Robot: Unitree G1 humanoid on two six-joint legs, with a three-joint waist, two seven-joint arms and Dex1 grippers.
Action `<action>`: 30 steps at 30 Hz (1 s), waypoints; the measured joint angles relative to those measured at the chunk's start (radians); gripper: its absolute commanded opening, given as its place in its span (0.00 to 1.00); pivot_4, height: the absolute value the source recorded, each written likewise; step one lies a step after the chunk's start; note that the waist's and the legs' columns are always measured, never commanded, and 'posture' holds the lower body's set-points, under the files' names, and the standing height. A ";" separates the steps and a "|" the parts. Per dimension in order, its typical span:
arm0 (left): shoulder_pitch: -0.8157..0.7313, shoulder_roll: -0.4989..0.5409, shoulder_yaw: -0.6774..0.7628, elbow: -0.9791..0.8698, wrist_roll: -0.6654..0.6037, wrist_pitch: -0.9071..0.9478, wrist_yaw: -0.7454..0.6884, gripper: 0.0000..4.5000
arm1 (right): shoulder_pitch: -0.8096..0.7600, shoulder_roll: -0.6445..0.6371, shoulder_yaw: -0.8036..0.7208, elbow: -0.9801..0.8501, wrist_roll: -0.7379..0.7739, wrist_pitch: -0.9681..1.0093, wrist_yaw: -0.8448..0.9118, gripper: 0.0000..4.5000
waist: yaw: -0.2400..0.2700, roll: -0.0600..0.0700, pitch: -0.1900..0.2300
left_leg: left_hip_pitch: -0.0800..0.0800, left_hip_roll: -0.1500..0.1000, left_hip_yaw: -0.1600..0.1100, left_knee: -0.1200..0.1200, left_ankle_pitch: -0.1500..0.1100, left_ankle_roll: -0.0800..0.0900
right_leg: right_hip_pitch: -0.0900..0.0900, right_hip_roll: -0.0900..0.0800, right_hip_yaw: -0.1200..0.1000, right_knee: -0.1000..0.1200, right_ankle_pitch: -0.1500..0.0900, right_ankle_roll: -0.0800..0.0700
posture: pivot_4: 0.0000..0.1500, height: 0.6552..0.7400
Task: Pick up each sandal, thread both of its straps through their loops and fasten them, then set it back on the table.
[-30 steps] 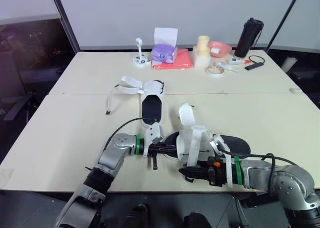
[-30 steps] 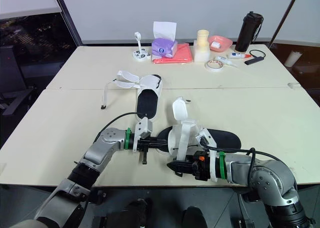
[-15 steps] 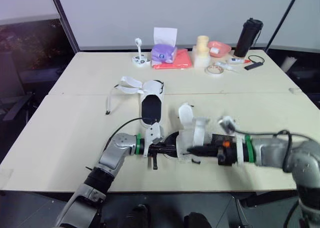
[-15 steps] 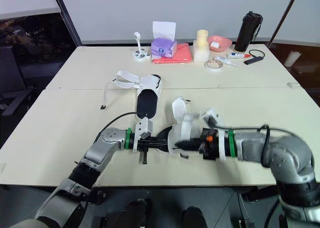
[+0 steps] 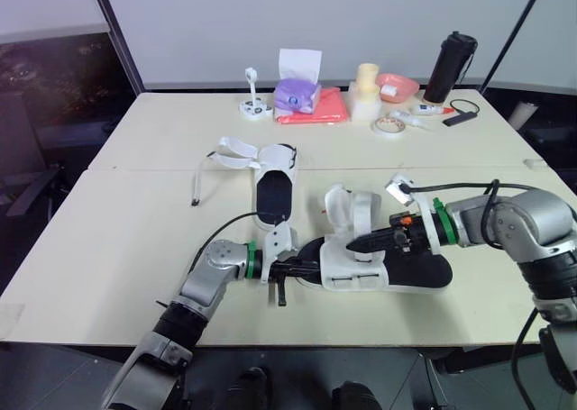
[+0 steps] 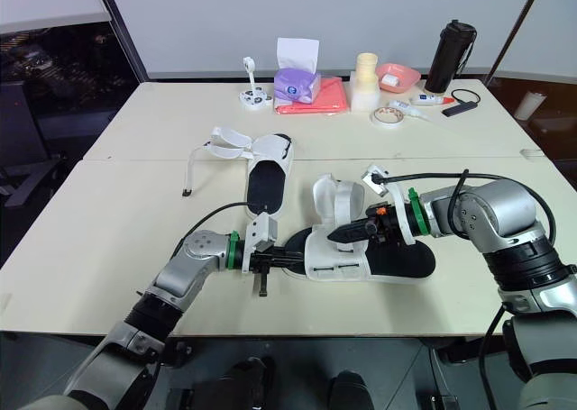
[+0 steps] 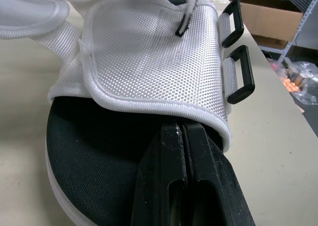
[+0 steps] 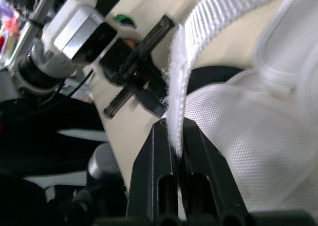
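Right gripper (image 5: 352, 245) pinches a white strap (image 8: 175, 112) above the sandal (image 5: 424, 271), which lies on the table (image 5: 108, 248). Left gripper (image 5: 305, 268) is clenched at the sandal's end, its fingertips hidden under the white upper (image 7: 159, 57).

Soft, even overhead light; faint shadows.

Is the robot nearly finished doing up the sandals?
Not nearly. Nothing looks fastened yet. In hand: the left gripper rests closed on the near sandal at its toe while the right gripper pinches one white strap; its black loops are empty. To do: thread and fasten both straps, then do the far sandal, lying with straps loose.
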 measured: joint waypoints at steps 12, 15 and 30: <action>0.003 -0.005 -0.001 0.000 0.001 -0.010 0.010 0.00 | -0.075 0.041 -0.044 0.076 0.020 0.183 0.014 0.02 | 0.000 0.000 0.000 | 0.000 0.000 0.000 0.000 0.000 0.000 | 0.000 0.000 0.000 0.000 0.000 0.000 | 1.00 1.00; 0.002 -0.007 -0.001 0.002 0.002 -0.011 0.010 0.00 | -0.091 0.057 -0.071 0.087 0.031 0.216 0.013 0.02 | 0.000 0.000 0.000 | 0.000 0.000 0.000 0.000 0.000 0.000 | 0.000 0.000 0.000 0.000 0.000 0.000 | 1.00 1.00; 0.000 -0.008 -0.001 0.008 0.002 -0.015 0.011 0.00 | -0.085 0.074 -0.074 0.093 0.012 0.232 0.009 0.02 | 0.000 0.000 0.000 | 0.000 -0.001 0.000 0.000 0.000 0.000 | 0.000 0.000 0.000 0.000 0.000 0.000 | 1.00 1.00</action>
